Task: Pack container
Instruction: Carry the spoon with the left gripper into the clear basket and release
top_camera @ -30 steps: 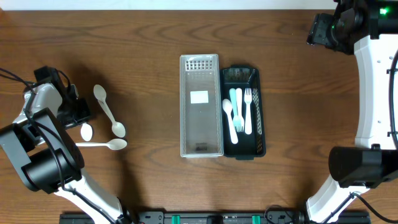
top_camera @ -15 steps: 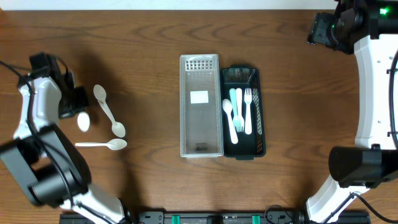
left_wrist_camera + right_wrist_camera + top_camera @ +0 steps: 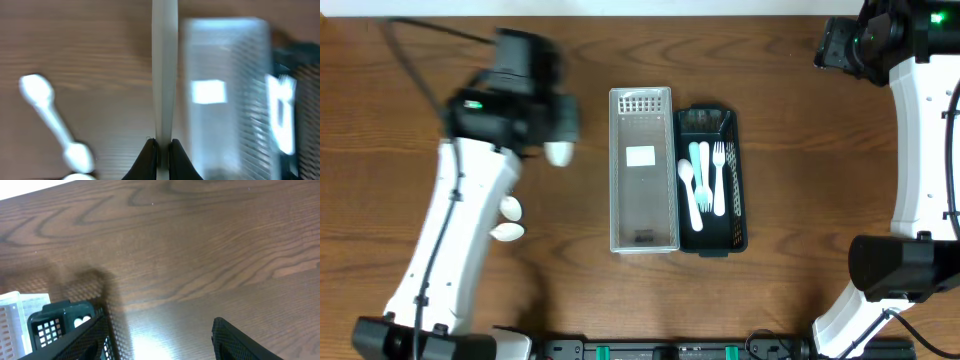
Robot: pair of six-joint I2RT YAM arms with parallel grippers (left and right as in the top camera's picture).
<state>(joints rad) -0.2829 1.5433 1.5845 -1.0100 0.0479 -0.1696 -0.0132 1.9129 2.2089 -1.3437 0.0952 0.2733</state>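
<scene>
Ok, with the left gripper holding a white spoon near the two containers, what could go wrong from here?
1. The left gripper pinches the white spoon only on its thin handle, with most of the spoon sticking out beyond the fingers, so it may pivot or slip.
2. The clear container lies between the spoon and the black tray that holds the cutlery. The spoon might clip its wall or land in the wrong one.

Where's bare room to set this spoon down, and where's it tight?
Free: the clear bin, bare inside, and the table between the black tray and the right arm. Crowded: the black tray's cutlery, and the loose spoons beside the left arm.
</scene>
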